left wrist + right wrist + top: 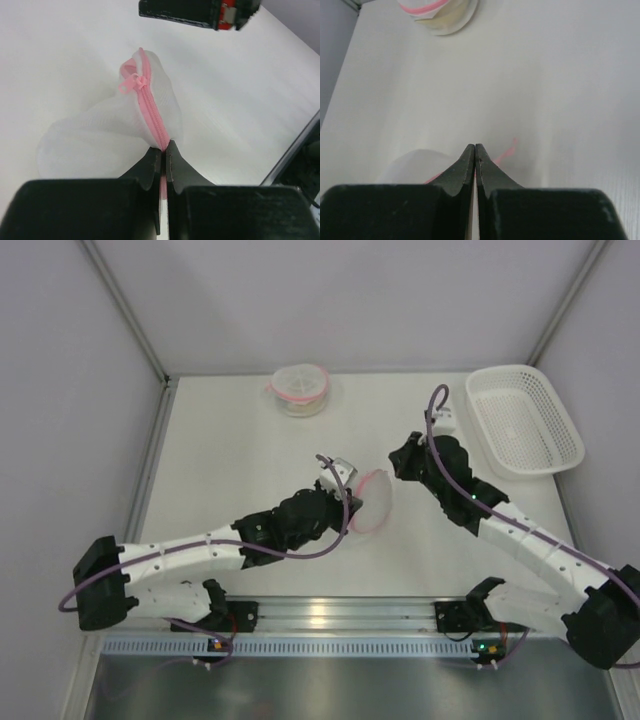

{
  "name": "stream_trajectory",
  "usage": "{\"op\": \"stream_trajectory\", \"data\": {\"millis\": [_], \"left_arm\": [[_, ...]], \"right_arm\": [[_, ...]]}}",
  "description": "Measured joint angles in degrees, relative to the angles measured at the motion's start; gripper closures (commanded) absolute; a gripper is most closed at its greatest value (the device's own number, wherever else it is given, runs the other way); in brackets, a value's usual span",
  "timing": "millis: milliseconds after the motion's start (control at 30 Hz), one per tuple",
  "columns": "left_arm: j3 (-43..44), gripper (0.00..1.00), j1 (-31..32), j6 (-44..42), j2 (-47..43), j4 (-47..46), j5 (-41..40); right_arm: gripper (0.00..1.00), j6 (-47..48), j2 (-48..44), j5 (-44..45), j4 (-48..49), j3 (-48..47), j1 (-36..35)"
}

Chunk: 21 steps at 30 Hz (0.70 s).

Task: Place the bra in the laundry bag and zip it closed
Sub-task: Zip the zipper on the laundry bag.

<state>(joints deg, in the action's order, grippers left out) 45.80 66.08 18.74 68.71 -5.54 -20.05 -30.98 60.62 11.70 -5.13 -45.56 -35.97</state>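
The laundry bag is a white mesh pouch with a pink zipper, held up in the air over mid-table. In the left wrist view the laundry bag bulges upward, and its zipper pull sits at the far end of the pink zipper line. My left gripper is shut on the near end of that zipper seam. From above, the left gripper meets the bag's left edge. My right gripper is shut and hovers just behind the bag with nothing between its fingers. I cannot make out the bra inside the bag.
A round cream bundle with pink trim lies at the back of the table. At the back right stands a white plastic basket. Grey walls close in the left, far and right sides.
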Motion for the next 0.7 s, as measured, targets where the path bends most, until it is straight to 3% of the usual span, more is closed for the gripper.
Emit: {"op": "stream_trajectory", "data": {"millis": [233, 367, 567, 700], "left_arm": [[-3.74, 1.0, 0.02, -2.84, -4.85, 1.14, 4.85], [-5.38, 1.0, 0.02, -4.46, -5.97, 1.79, 6.49], [-6.1, 1.0, 0.02, -8.11, -5.2, 3.04, 11.8], [-7.43, 1.0, 0.31, -8.59, -3.56, 3.15, 14.14]], "right_arm": [[1.0, 1.46, 3.19, 0.72, 0.57, -0.48, 1.22], [1.0, 1.46, 3.37, -5.75, 2.34, -1.88, 1.27], [0.81, 2.36, 3.34, -19.87, 3.39, -3.28, 1.27], [0.54, 2.56, 2.43, -28.83, 3.52, -0.72, 1.27]]}}
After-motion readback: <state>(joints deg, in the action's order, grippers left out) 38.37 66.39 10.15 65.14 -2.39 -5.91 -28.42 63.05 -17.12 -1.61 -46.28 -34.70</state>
